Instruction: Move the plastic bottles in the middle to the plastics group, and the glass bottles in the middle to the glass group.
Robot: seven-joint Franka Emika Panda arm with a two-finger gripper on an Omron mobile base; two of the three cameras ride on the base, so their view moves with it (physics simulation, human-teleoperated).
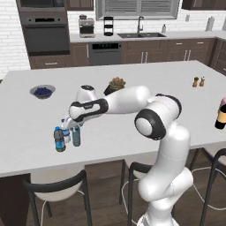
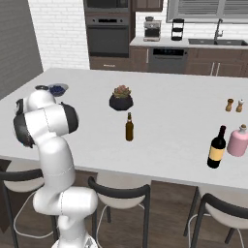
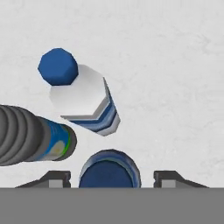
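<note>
My gripper hangs straight over the light-blue water bottle, jaws parted clear of its cap, so I've let go. It stands upright, long axis vertical, cap up, just beside the white-labelled bottle and dark blue-labelled bottle: plastics look done. The plain amber bottle stands mid-counter, well apart from that bottle. The labelled brown bottle stands upright just beside the pink glass vessel.

Light-blue water bottle stands upright beside the two plastics-group bottles; plain brown bottle mid-counter.
</note>
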